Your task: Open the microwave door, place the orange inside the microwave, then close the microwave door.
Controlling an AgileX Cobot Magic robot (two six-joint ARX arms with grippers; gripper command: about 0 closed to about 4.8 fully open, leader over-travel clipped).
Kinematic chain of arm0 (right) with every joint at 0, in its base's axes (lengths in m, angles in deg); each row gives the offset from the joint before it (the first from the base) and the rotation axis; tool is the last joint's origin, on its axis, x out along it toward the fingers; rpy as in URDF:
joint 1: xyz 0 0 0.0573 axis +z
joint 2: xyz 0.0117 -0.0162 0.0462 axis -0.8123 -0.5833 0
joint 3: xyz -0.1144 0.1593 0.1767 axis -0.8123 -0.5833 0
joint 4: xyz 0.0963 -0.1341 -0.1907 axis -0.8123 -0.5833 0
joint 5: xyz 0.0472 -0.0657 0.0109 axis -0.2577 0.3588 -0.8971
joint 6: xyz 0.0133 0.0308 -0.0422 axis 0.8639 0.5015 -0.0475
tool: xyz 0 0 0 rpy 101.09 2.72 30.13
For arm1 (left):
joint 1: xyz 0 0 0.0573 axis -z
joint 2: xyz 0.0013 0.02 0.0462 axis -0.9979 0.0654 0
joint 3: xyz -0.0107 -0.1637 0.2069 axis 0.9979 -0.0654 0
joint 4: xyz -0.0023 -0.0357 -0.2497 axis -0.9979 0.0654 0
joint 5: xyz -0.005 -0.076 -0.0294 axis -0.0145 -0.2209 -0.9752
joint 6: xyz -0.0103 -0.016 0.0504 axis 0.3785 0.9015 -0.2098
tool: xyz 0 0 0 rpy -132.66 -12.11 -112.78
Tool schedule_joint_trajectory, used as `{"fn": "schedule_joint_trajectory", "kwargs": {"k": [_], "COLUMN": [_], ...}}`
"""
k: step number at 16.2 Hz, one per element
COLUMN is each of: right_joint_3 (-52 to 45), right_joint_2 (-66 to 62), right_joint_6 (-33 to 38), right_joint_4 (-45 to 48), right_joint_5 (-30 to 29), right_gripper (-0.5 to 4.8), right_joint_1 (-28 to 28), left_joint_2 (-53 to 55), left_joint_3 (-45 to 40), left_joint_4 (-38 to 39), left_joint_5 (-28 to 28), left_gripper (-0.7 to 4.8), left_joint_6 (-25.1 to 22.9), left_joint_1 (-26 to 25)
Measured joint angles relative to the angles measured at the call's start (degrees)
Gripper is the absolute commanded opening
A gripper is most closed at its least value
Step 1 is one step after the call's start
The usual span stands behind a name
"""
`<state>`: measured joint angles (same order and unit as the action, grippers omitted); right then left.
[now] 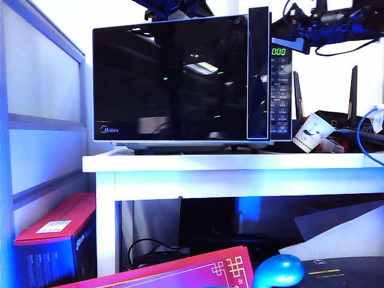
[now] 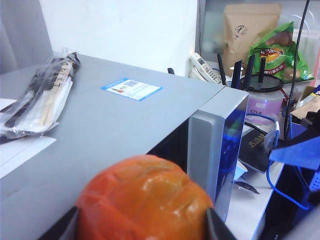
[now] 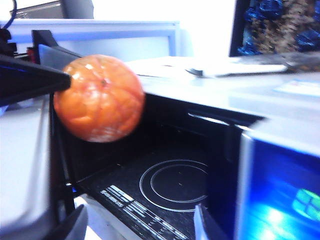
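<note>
Orange (image 2: 144,200) is sitting clamped in left gripper (image 2: 142,227) above the microwave (image 3: 170,185) cavity, while right gripper (image 3: 135,222) is hanging empty, parted, nearby.

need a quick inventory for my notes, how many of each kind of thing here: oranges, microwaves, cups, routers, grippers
orange: 1
microwave: 1
paper cup: 1
router: 1
grippers: 2 (left gripper shut on the orange at the microwave's open front; right gripper open, empty, facing the cavity)
total: 6

A paper cup (image 1: 312,133) lies tipped beside a black router (image 1: 336,114).
</note>
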<state>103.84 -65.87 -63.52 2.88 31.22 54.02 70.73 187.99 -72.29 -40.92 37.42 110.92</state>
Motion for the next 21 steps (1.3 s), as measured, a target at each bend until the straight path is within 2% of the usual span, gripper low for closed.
{"fn": "schedule_joint_trajectory", "kwargs": {"k": [6,12,21], "right_joint_3": [0.00,0.00,0.02], "right_joint_2": [0.00,0.00,0.00], "right_joint_6": [-0.85,-0.81,0.74], "right_joint_4": [-1.09,-1.36,-1.36], "right_joint_5": [-2.75,-6.14,-10.32], "right_gripper": [2.83,2.82,2.82], "right_joint_1": [0.26,0.28,2.21], "left_joint_2": [0.04,-0.98,-6.12], "left_joint_3": [-0.04,-0.09,-0.09], "left_joint_4": [-0.35,-6.49,-7.54], "left_joint_5": [-0.02,0.48,0.66], "left_gripper": [2.81,2.80,2.80], "left_joint_6": [0.42,0.37,1.55], "left_joint_1": [-0.02,-0.26,0.20]}}
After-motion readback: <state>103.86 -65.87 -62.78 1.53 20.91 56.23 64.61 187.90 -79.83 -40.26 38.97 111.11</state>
